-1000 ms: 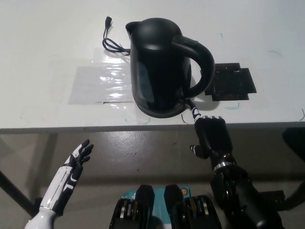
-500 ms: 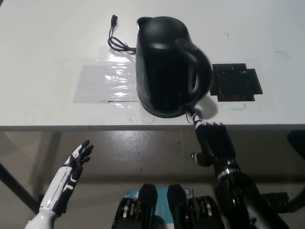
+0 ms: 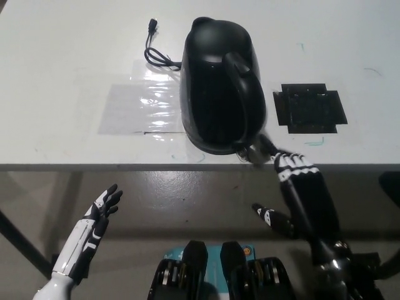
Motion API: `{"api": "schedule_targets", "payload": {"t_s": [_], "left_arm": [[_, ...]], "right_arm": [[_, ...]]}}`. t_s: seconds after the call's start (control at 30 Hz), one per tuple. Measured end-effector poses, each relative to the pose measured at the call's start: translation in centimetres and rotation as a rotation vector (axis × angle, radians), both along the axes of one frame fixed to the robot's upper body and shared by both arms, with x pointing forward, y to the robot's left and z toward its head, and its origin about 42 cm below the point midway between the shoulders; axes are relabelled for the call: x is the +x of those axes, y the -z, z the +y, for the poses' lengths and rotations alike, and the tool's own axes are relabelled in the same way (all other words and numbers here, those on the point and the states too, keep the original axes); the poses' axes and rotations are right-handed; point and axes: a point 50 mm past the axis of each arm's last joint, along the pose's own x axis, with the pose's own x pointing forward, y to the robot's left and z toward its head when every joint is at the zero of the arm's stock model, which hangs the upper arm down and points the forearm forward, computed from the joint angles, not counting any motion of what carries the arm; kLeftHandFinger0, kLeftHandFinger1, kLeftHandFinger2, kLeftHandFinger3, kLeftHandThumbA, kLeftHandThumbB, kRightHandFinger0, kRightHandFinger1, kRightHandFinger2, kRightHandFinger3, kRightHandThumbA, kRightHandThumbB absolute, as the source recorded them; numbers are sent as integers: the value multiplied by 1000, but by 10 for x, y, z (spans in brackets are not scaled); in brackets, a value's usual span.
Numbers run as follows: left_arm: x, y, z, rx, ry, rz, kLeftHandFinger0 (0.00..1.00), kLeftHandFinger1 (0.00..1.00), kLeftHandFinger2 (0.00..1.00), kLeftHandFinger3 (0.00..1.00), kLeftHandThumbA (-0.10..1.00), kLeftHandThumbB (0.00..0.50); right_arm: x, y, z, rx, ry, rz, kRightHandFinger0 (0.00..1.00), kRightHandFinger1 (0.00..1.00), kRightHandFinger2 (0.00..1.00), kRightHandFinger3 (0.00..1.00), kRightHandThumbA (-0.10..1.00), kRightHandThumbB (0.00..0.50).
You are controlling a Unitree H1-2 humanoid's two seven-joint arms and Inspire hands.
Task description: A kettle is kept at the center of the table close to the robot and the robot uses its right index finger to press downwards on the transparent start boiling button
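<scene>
The right robot hand (image 3: 304, 187), the black one, has moved to the right and slightly down in the frame since one second ago, and its extended finger now reaches to the base of the kettle handle, where a small greyish, translucent part, probably the start button (image 3: 255, 152), is seen at the lower right side of the kettle (image 3: 215, 84). The finger seems to touch this button or to be just beside it; I cannot tell if it is pressed down. The other fingers of this robot hand are spread and hold nothing, with one digit standing out to the lower left. The kettle itself has also changed: its handle pointed to the right before, and now it points more toward the bottom of the frame, so the kettle has turned and stands a little more to the right on the white counter (image 3: 62, 75), in the upper centre. Its cord (image 3: 157, 51) lies at its upper left, and a black flat pad (image 3: 310, 107) lies to its right. In my judgement the contact pushed the kettle instead of only the button, so the press is perhaps not completed. The left robot hand (image 3: 94, 228), white, rests at the lower left below the counter edge, fingers apart and empty.
</scene>
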Motion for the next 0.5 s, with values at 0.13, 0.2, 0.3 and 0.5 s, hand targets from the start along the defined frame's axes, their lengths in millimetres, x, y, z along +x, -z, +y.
{"api": "schedule_targets", "payload": {"t_s": [0.13, 0.2, 0.3, 0.5], "left_arm": [[0, 0, 0, 0, 0, 0, 1000, 1000, 1000, 1000, 1000, 357], [0, 0, 0, 0, 0, 1, 1000, 1000, 1000, 1000, 1000, 361], [0, 0, 0, 0, 0, 1, 1000, 1000, 1000, 1000, 1000, 362], [0, 1, 0, 0, -1, 2, 1000, 1000, 1000, 1000, 1000, 365]], "right_arm": [[-20, -14, -3, 63, -46, -78, 1000, 1000, 1000, 1000, 1000, 344], [-27, -14, -5, 84, -64, -100, 1000, 1000, 1000, 1000, 1000, 348], [-37, -10, -9, 107, -86, -116, 1000, 1000, 1000, 1000, 1000, 341], [-58, 5, -24, 137, -111, -112, 1000, 1000, 1000, 1000, 1000, 340]]}}
